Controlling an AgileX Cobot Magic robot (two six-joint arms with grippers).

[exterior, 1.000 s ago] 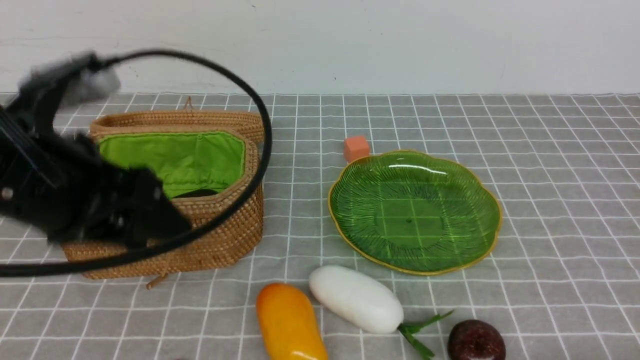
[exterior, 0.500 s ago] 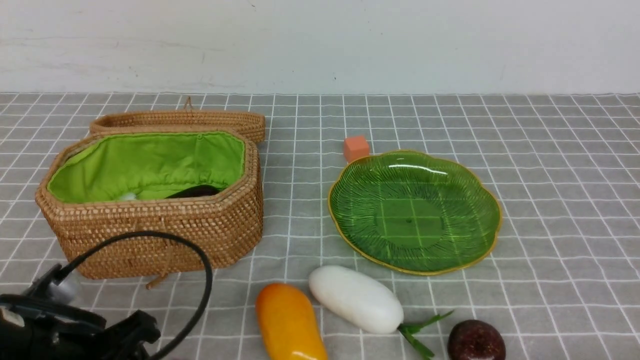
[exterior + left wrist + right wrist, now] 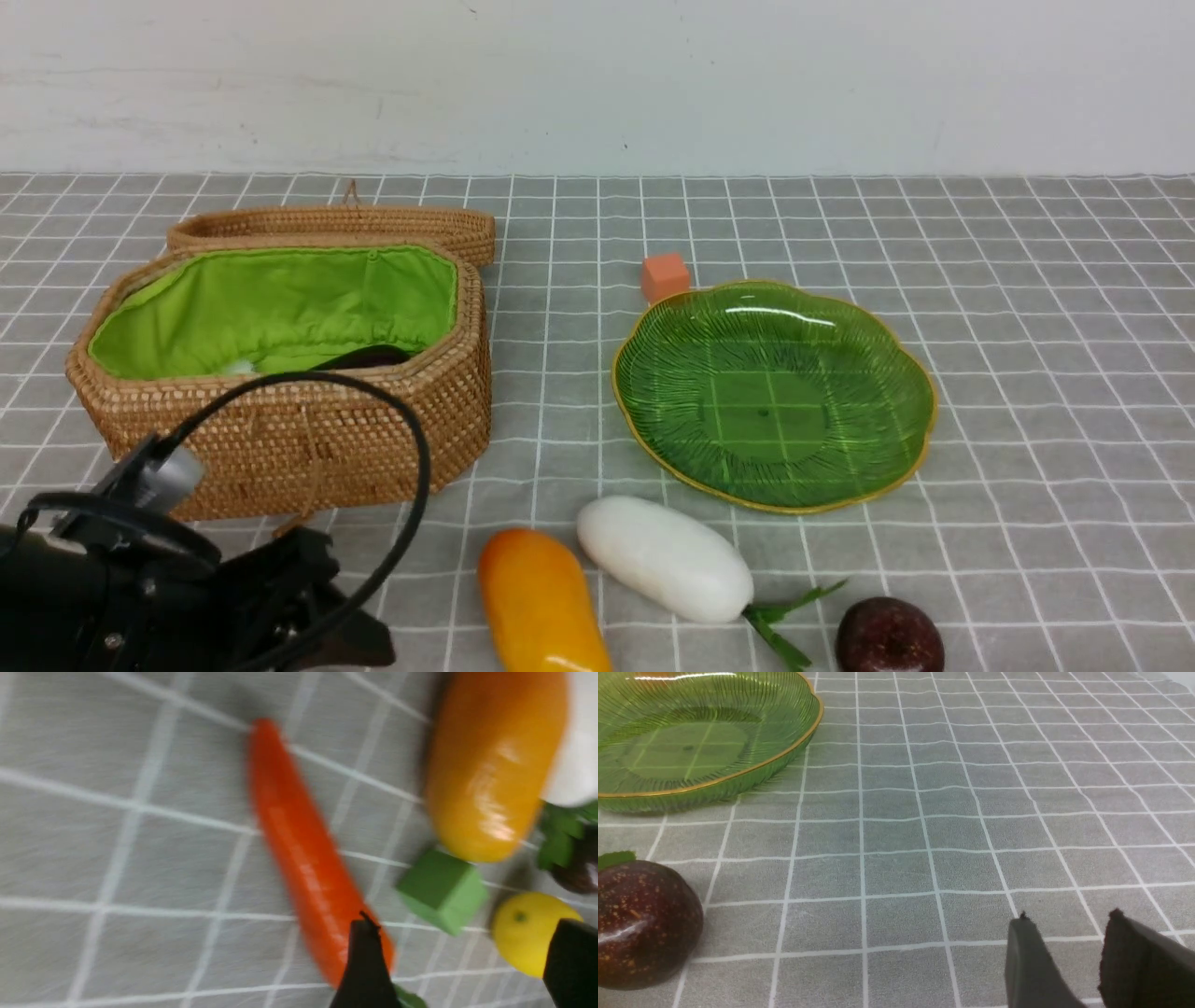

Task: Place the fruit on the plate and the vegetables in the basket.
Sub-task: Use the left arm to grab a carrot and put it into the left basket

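Nearest, at 7 o'clock of the front view, the black left arm (image 3: 140, 597) and its looping cable hide the corner of the grey, white-gridded tabletop (image 3: 1027, 327). The left gripper (image 3: 462, 919) shows clearly only in its wrist view: its jaws stand wide apart and hold nothing. Under it lie a long glossy orange carrot (image 3: 308, 858), blurred and with its leaf end covered by one finger, a small green cube (image 3: 441, 891), and a yellow lemon (image 3: 525, 931) half hidden by the other finger; none of these three can be seen in the front view.

At 6 o'clock the orange-yellow oblong mango (image 3: 540, 602) is cut off by the frame edge, as is the dark maroon speckled ball (image 3: 888, 637) at 5 o'clock. Between them lies the white oblong radish (image 3: 665, 557) with green stalks. The right gripper (image 3: 1069, 914), seen only in its wrist view, is parted by a narrow gap and holds nothing.

Farther off, at 3 o'clock, the ribbed translucent green glass plate (image 3: 775, 401) with a yellow rim is bare. A small orange cube (image 3: 665, 276) sits at its 11 o'clock. At 9 o'clock stands the tan wicker basket (image 3: 373, 429) with green lining; a dark shape (image 3: 369, 357) inside is mostly hidden by its wall. The woven lid (image 3: 373, 224) lies at its 12 o'clock.
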